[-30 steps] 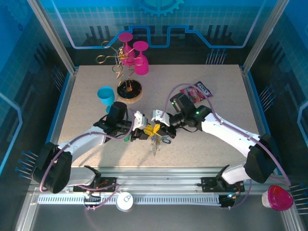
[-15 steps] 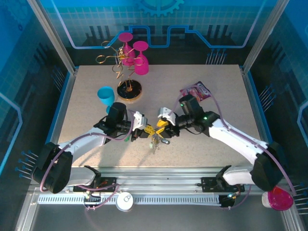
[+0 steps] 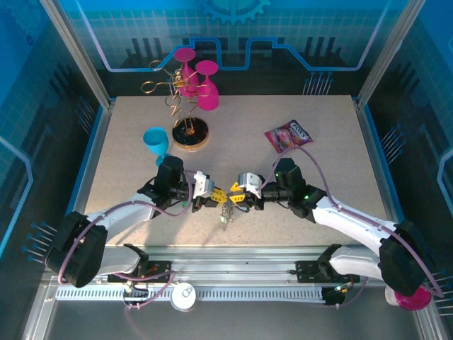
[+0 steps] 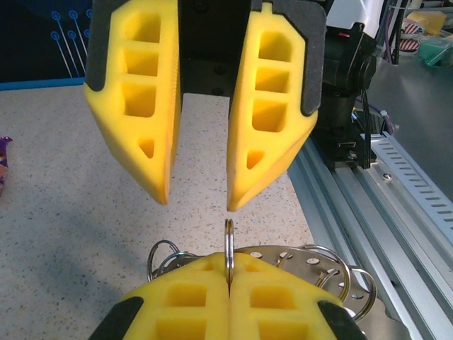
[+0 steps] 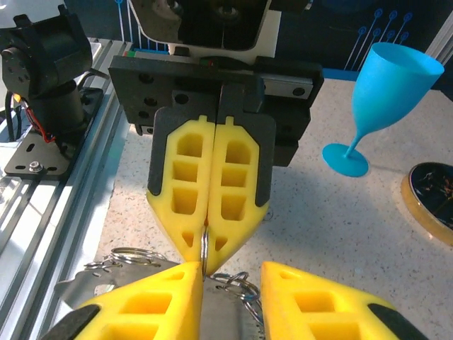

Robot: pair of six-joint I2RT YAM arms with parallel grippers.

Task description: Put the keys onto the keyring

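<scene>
A speckled beige tabletop (image 3: pixel 248 120) is filling the middle of the cell, with blue trim (image 3: pixel 88 163) running along its sides. Aluminium posts (image 3: pixel 74 53) are rising from its far corners and leaning outward. Behind them a wall panel (image 3: pixel 297 28) is glowing blue, showing a pale grid and a gear outline. A slotted aluminium rail (image 3: pixel 248 292) is running along the near edge. Soft light is falling from above.
</scene>
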